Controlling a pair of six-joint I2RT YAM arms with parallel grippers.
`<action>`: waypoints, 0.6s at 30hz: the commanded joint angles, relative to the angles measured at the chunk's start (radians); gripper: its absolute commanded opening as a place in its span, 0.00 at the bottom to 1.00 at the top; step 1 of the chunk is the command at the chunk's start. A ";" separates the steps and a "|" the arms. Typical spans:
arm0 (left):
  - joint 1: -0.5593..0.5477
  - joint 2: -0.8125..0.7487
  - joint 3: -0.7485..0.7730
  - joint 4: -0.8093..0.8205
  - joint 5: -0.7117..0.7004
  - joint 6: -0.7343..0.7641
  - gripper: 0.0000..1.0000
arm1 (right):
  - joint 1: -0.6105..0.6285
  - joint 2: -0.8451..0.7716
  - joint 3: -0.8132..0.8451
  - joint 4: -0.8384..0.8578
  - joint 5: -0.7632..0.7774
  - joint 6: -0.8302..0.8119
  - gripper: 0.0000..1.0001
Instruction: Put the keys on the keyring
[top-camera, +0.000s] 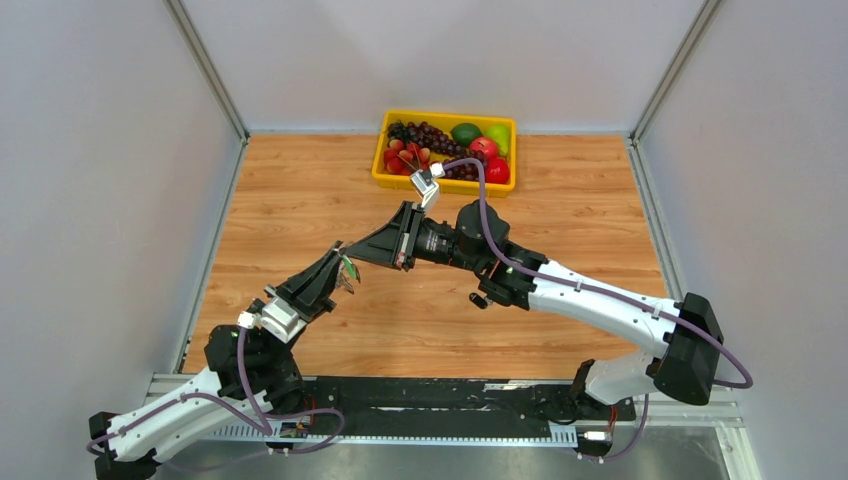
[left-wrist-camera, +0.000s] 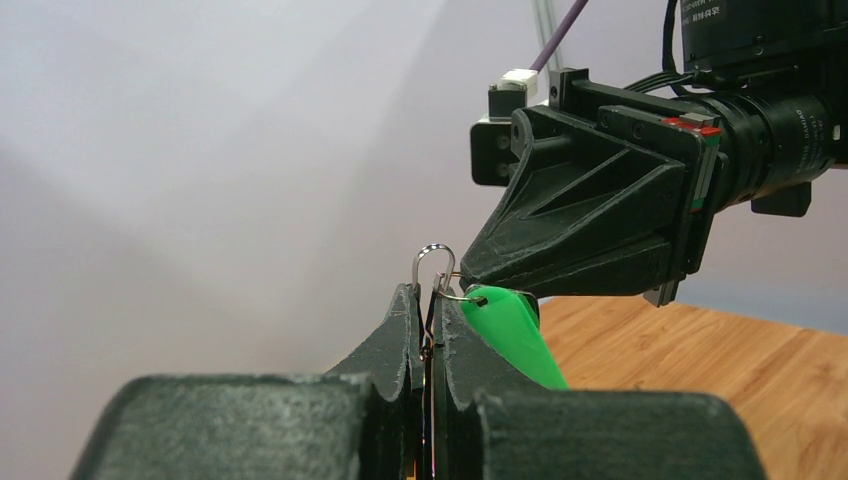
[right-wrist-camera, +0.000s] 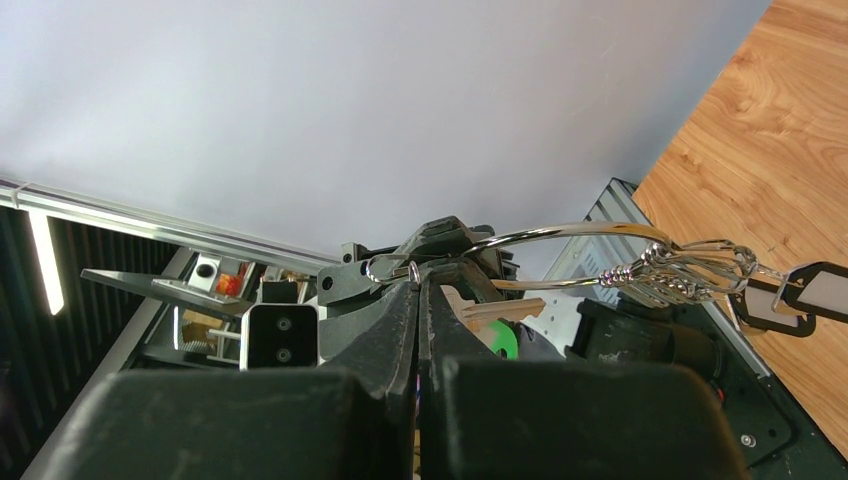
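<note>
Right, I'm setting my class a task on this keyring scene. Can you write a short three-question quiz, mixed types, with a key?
1. True or false: the yellow plastic tray of fruit sits at the near edge of the wooden table, beside the arm bases.
2. The plastic key head at the tip of the left tool is: A red, B green, C blue.
3. Are the left tool and the right tool open or shut?

Key: 1 false, the tray is at the far edge. 2 B. 3 both shut.
</note>
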 joint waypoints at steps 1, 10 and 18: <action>-0.003 -0.003 -0.007 0.041 -0.002 0.021 0.01 | 0.013 0.005 0.045 0.057 -0.027 0.010 0.00; -0.004 0.003 -0.012 0.057 -0.026 0.030 0.01 | 0.027 0.012 0.050 0.071 -0.040 0.019 0.00; -0.004 0.003 -0.015 0.057 -0.022 0.024 0.01 | 0.028 -0.003 0.054 0.064 -0.020 0.006 0.00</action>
